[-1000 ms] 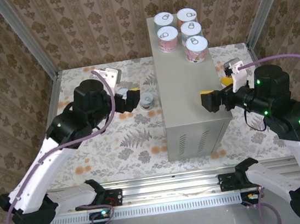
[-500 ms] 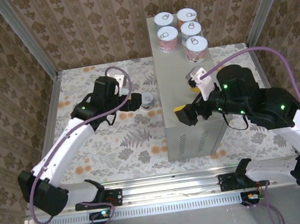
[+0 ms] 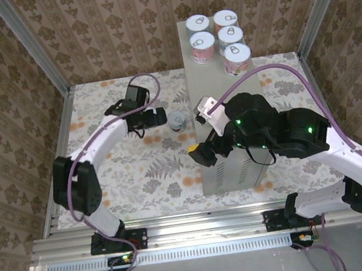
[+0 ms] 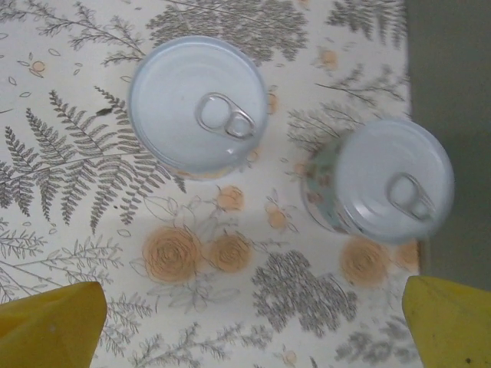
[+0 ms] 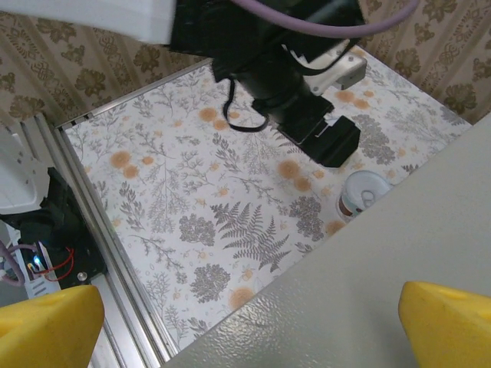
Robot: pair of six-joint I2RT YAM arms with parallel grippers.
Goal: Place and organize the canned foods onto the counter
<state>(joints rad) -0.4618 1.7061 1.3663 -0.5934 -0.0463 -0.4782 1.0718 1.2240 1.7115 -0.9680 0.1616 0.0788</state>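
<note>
While five tins (image 3: 202, 44) stand clustered on the bench (image 3: 223, 103), well beyond the right fingers (image 3: 198, 154), two more sit upright on the floral floor (image 4: 92, 153) below the left fingers (image 3: 157, 117). One shows its pull-tab lid (image 4: 197, 103) straight from above. It lies ahead of those fingers, nearer the left-hand one. The other, a teal-labelled tin (image 4: 387, 180), lies ahead of the right-hand finger, just beside the bench's side wall. The two are near each other but apart.

Both pairs of fingers stand wide apart and hold nothing. The right fingers hang over the bench's near left edge.

The tins look rigid and, if full, probably weighty for their size. They should take a firm squeeze without denting. The paper labels may be a little slick, so the best hold is likely across the round side wall at about mid-height, one finger on each side. The lid and tab offer no grip.

The teal-labelled tin looks the harder pick, with little room for a finger between it and the bench wall. Setting the fingers along the wall rather than across it would probably suit.
</note>
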